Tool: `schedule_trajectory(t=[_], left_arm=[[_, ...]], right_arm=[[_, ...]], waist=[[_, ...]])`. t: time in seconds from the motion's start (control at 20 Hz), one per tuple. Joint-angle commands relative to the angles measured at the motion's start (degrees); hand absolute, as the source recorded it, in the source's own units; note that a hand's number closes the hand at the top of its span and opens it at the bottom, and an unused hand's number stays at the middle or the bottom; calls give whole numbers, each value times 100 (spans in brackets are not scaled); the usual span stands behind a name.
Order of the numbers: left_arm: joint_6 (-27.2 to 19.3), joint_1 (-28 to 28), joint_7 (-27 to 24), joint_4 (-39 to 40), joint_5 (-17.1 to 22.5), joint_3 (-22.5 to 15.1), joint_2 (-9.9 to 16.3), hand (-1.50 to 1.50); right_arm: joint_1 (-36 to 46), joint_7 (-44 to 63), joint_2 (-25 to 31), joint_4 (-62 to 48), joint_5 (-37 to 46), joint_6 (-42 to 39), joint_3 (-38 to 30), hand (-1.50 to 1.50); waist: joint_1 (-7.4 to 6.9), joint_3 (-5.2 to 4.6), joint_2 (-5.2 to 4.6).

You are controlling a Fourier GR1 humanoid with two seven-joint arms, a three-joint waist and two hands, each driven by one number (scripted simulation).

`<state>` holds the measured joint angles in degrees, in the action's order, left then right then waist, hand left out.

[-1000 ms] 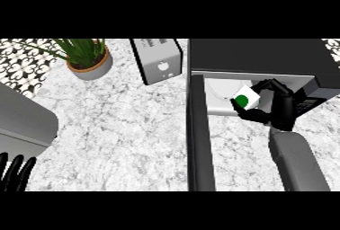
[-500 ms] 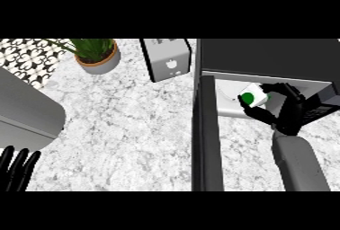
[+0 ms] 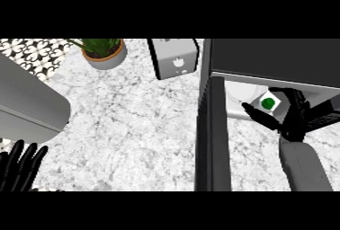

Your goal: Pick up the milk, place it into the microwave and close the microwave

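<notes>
White and green-capped, the milk (image 3: pixel 270 103) sits at the mouth of the microwave (image 3: pixel 266 60), just inside its open cavity, with my right hand (image 3: pixel 287 117) opened round it, letting it go: thumb reaching in on one side of the carton, fingers spread on the other. The grey right forearm runs back from the microwave toward the view's lower edge. The microwave door (image 3: pixel 212 134) stands swung wide open, seen edge-on as a dark slab jutting out from the microwave's left corner across the marble worktop (image 3: pixel 133 126). Inside the microwave, a pale round turntable (image 3: pixel 243 93) shows just beside the milk. A toaster (image 3: pixel 174 58) stands immediately left of the microwave, and a potted plant (image 3: pixel 102 51) sits farther left again. A grey rounded appliance (image 3: pixel 26 108) occupies the worktop well away from the microwave. My left hand (image 3: pixel 20 166) rests far from the microwave at the lower left corner, fingers straight and relaxed, holding nothing.
</notes>
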<state>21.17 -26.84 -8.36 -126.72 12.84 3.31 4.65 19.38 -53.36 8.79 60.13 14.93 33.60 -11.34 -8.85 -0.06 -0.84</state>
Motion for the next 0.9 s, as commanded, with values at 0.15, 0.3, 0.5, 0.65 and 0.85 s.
schedule_trajectory(t=[0.15, 0.3, 0.5, 0.65, 0.85], left_arm=[[17, 194, 54, 81, -96, -190, -19, -150], [26, 233, 77, 145, -163, -263, -23, -150], [-63, 312, 117, 134, -331, -382, -95, -150], [-72, 236, 136, 113, -475, -532, -141, -150], [-176, 337, 72, 201, -705, -667, -256, -150]], right_arm=[[876, 1281, -183, -1129, -113, -355, -16, -150], [1101, 1417, -232, -1336, -185, -494, -1, -150], [1875, 2108, -71, -1964, -212, -630, -116, -150], [2452, 2528, 123, -2608, -146, -773, -168, -150], [3053, 2674, 374, -3232, -150, -866, -325, -150]], waist=[[-369, 15, -307], [-319, 15, -267], [-239, 22, -237], [-191, 27, -226], [-75, 35, -247]])
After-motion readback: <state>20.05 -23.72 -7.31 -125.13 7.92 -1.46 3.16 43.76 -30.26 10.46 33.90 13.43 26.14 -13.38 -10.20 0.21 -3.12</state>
